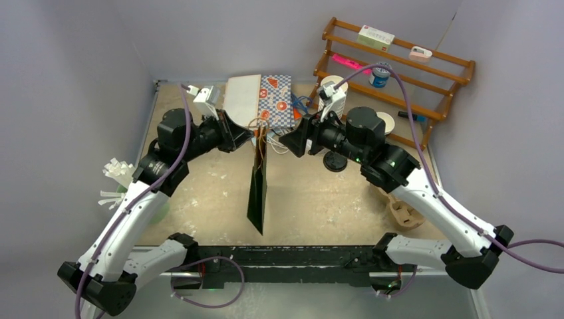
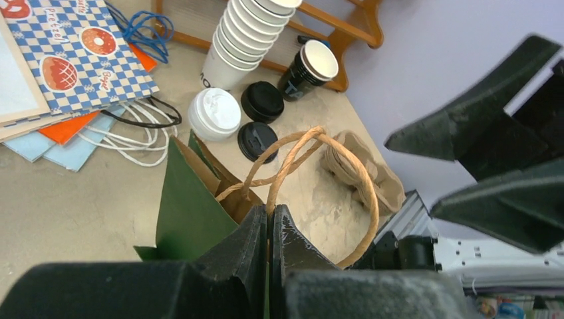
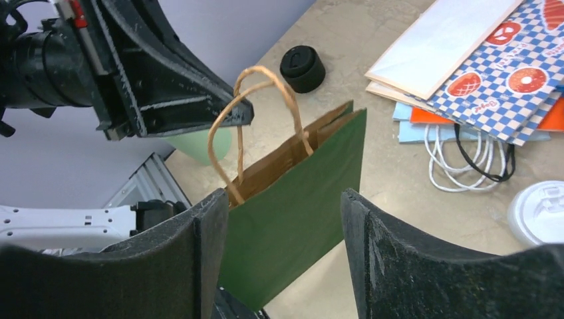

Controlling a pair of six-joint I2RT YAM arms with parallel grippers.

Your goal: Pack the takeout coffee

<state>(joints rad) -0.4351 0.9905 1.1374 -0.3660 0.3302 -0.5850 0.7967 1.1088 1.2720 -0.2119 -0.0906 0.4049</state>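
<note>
We are finding the left gripper [image 2: 269,222] closed tight on one twine handle [image 2: 318,133] of the green paper bag [image 2: 189,212], which is hanging narrow, its mouth barely parting. The right gripper [image 3: 282,199] is hanging spread and empty just beside the bag's other face. The takeout coffee [image 2: 307,68], dark-bodied and black on top, is sitting well apart from the bag at the left of the table, behind the left arm.

We are judging three risks:
- The single-handle hold is leaving the bag free to twist or swing under any pull.
- A missed second handle would leave the mouth too tight for the cup.
- The right arm, reaching back, could knock the stacked white cups.
</note>
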